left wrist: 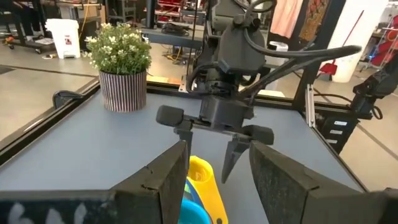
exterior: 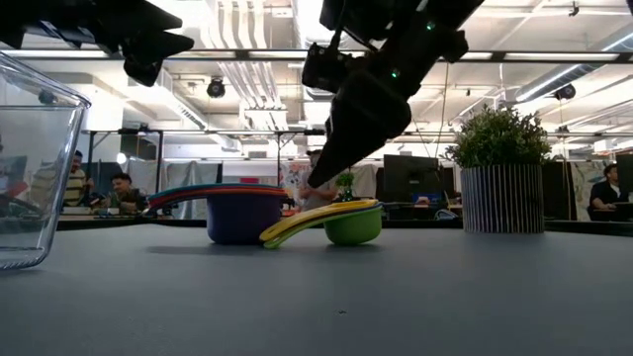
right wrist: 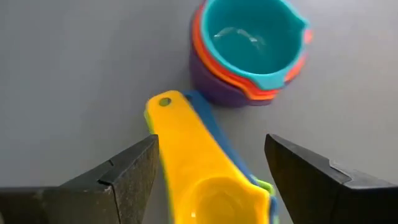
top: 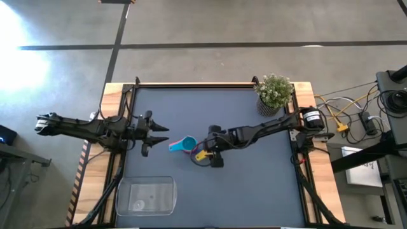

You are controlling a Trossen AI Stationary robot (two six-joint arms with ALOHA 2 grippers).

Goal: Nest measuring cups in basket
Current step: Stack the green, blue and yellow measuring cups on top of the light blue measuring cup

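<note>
Two groups of measuring cups stand mid-table. One is a nested stack with light blue on top of orange, red and purple (right wrist: 249,50) (top: 185,145). The other has a yellow cup (right wrist: 199,168) (exterior: 336,216) lying on dark blue and green ones. My right gripper (right wrist: 211,180) (top: 206,151) is open, slanting down, with a finger on either side of the yellow cup and a gap showing on both sides. My left gripper (left wrist: 217,186) (top: 165,135) hovers open and level, left of the stack, with nothing between its fingers. The clear basket (top: 145,195) rests on the table near the front left.
A potted plant (top: 275,92) stands at the table's far right corner. Cables and gear lie off the table's right edge. Bare table surface stretches between the cups and the basket.
</note>
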